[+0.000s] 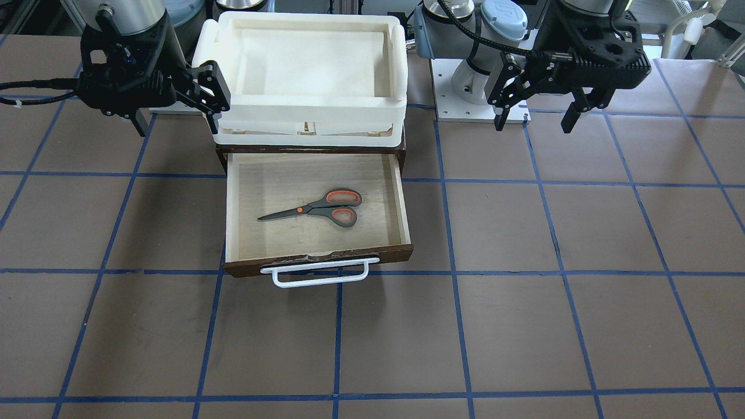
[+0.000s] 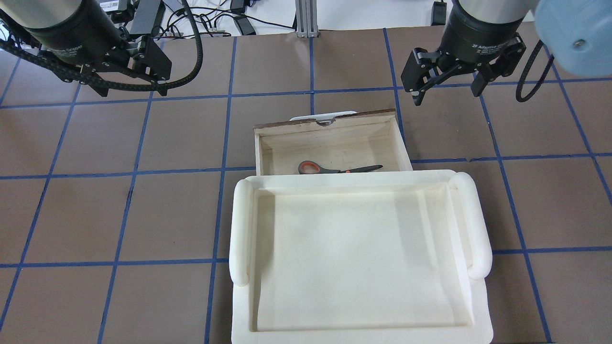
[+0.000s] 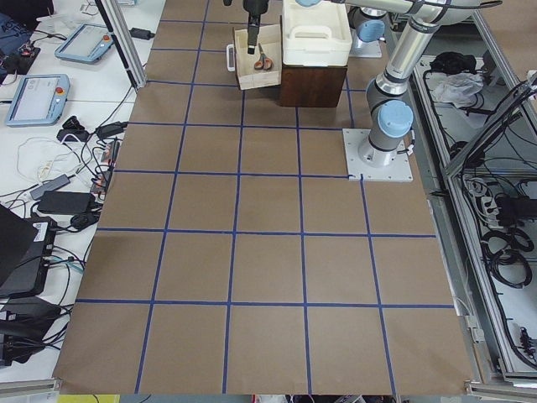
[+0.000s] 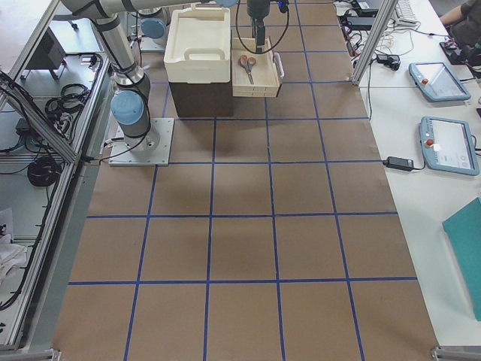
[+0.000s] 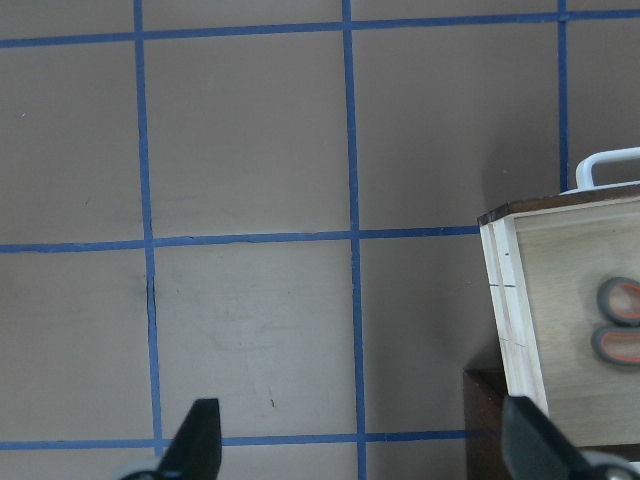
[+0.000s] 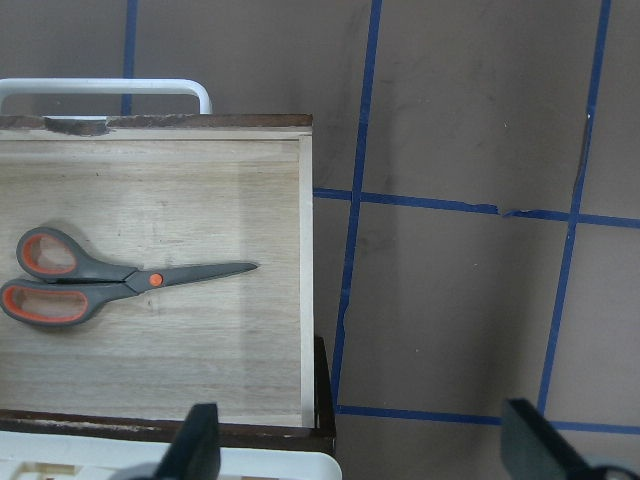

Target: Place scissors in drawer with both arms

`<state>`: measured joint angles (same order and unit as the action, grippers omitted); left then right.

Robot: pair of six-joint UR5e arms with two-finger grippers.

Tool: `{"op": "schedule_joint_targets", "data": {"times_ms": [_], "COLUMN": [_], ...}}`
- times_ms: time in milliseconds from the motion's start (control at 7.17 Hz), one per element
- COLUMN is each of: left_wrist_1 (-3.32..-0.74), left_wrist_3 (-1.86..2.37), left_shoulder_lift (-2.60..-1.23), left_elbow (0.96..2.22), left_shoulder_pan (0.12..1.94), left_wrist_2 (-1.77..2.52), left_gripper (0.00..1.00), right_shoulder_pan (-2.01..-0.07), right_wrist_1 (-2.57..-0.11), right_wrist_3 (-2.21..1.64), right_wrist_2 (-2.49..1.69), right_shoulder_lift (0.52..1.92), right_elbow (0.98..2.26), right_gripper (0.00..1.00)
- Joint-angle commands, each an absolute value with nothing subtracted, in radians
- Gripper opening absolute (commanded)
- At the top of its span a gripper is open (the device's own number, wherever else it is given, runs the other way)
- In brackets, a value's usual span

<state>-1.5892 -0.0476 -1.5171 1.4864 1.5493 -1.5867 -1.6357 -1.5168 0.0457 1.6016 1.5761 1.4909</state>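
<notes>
The scissors (image 1: pixel 317 209) lie flat inside the open drawer (image 1: pixel 320 259), handles toward my left side. They also show in the overhead view (image 2: pixel 334 169) and the right wrist view (image 6: pixel 120 285); only the handle loops (image 5: pixel 620 320) show in the left wrist view. The drawer's white bar handle (image 1: pixel 320 274) faces away from me. My left gripper (image 1: pixel 534 125) hangs open and empty above the table, well to the left of the drawer. My right gripper (image 1: pixel 177 116) is open and empty, raised just off the drawer's right side, beside the foam tray.
A cream-white foam tray (image 2: pixel 241 224) sits on top of the dark brown cabinet (image 3: pixel 310 84) that the drawer slides out of. The table is brown with a blue tape grid. My left arm's base plate (image 1: pixel 448 105) stands left of the cabinet.
</notes>
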Motion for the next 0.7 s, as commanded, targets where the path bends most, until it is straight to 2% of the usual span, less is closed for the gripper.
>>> {"op": "schedule_joint_targets", "data": {"times_ms": [0, 558], "left_wrist_1": [-1.589, -1.588], "left_wrist_3": [-0.048, -0.048], "left_shoulder_lift": [-1.517, -1.517], "left_elbow": [1.486, 1.486], "left_shoulder_pan": [1.549, 1.549], "left_wrist_2": [-1.588, -1.585], "left_gripper": [1.00, 1.00], "right_shoulder_pan": [-1.637, -1.635], "right_wrist_1": [-1.516, -1.523], "right_wrist_3": [0.044, 0.046], "right_wrist_2": [1.601, 1.601], "right_shoulder_lift": [1.575, 1.569], "right_elbow": [1.491, 1.490], "right_gripper": [1.00, 1.00]}}
